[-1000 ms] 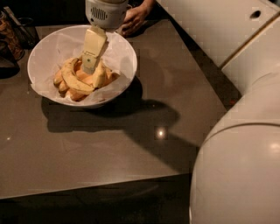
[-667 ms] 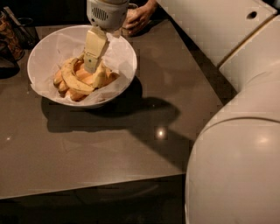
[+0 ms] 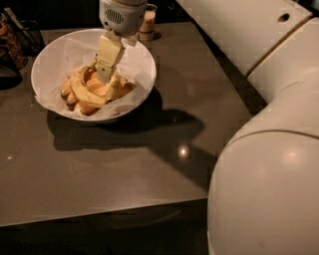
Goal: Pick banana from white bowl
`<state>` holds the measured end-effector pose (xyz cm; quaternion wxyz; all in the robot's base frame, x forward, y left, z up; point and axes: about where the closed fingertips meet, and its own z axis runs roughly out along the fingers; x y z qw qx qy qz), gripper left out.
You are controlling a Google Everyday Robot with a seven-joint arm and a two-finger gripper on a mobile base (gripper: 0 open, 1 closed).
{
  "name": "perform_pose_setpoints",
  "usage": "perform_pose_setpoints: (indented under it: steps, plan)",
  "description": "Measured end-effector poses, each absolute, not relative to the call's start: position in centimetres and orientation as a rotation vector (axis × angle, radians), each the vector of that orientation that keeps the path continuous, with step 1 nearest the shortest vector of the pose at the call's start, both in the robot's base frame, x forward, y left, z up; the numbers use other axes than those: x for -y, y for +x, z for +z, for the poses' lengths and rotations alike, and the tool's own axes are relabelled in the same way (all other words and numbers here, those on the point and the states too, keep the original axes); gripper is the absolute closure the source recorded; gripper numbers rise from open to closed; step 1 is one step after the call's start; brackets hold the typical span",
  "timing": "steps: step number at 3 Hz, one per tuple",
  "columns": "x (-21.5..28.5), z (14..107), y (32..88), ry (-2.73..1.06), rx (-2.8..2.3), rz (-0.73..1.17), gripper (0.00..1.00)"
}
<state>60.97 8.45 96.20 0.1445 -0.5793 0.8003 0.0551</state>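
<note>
So we're looking at the desk [image 3: 124,174] from above, and the robot's white arm [image 3: 269,189] takes up pretty much the whole right side. One big rounded segment sits low at the right, and a flatter one runs along the top right. The arm ends in a grey wrist housing [image 3: 122,15] over the far rim of the white bowl [image 3: 50,60].

From that housing the gripper [image 3: 104,75] points down into the bowl, leaning a little left as it goes. Its tip is right in the fruit pile, near the middle. We honestly can't tell whether the gripper is open or closed on anything, since the view doesn't show it.

The banana [image 3: 113,87] is in the bowl just beside the gripper tip, on its right, and seems tipped up with one end pointing upward. We can't tell whether the two touch. A slimmer curved banana [image 3: 82,92] arcs across the left of the pile, with stubby orange pieces [image 3: 85,107] under and around it. Crinkled white paper [image 3: 134,57] lines the bowl.

A small cup [image 3: 146,22] stands on the desk just behind the bowl, and the bowl and arm throw a dark shadow [image 3: 149,129] toward us.
</note>
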Motion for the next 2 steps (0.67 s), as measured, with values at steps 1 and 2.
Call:
perform_pose_setpoints:
  steps: [1, 2]
  plan:
    - [-8.77, 95.60, 60.92, -1.683, -2.325, 0.154, 0.19]
    - [-9.03, 94.96, 60.87, -1.694, -2.349, 0.156, 0.21]
